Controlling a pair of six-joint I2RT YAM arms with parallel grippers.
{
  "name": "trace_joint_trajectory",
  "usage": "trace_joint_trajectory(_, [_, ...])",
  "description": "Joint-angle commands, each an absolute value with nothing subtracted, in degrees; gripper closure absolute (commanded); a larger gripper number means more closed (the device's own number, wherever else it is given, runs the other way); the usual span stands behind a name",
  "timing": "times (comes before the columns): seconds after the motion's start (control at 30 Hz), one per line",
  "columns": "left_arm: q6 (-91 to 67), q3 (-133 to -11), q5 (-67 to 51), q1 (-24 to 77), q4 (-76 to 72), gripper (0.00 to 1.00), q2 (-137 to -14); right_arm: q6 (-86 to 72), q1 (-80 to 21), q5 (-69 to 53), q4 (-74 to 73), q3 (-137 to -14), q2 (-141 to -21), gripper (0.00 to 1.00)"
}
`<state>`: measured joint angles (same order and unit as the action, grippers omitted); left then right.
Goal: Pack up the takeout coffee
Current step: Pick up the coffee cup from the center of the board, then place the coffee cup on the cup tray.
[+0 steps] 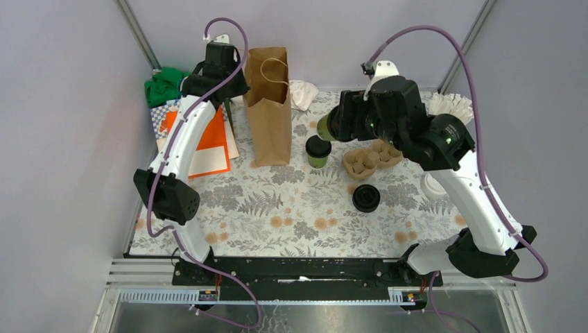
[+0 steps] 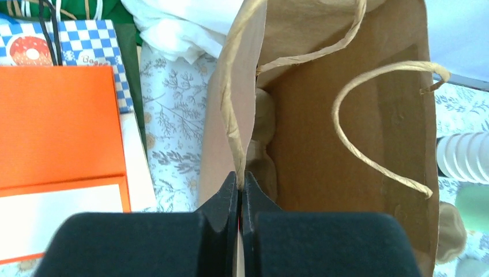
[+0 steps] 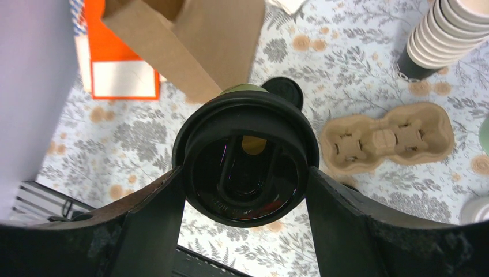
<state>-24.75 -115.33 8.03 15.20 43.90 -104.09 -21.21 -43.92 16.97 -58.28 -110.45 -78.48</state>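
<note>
- Right wrist view: we record one takeout coffee [image 3: 245,151], black lid toward the lens, clamped between the right gripper [image 3: 244,176] fingers above the worktop [image 3: 369,75].
- A second lidded cup [image 1: 318,152] stands toward the worktop's far edge, just beside the paper bag [image 1: 271,121].
- We find the left gripper [image 2: 240,187] fingers pinched together on the bag's rim.
- A cardboard carrier [image 1: 372,159] lies right of centre.

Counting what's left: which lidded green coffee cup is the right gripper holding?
The farther coffee cup, clamped by its black lid in the right gripper; the other coffee cup stands free on the table.
</note>
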Motion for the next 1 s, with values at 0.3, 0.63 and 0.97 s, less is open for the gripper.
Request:
trace_joint_trajectory(0.3, [-34.1, -101.0, 4.5, 20.2, 47.0, 1.0, -82.8, -26.0, -44.1, 8.6, -58.7, -129.6, -89.0, 0.6])
trace_joint_trajectory(0.63, [-46.4, -87.3, 6.1, 28.4, 41.3, 1.0, -73.8, -30.7, -44.2, 0.2, -55.4, -135.7, -93.8, 0.6])
trace_joint_trajectory(0.97, [-56.3, -79.1, 10.9, 34.3, 36.7, 1.0, -68.6, -32.4, -48.5, 3.8, -61.3, -138.2, -98.9, 0.62])
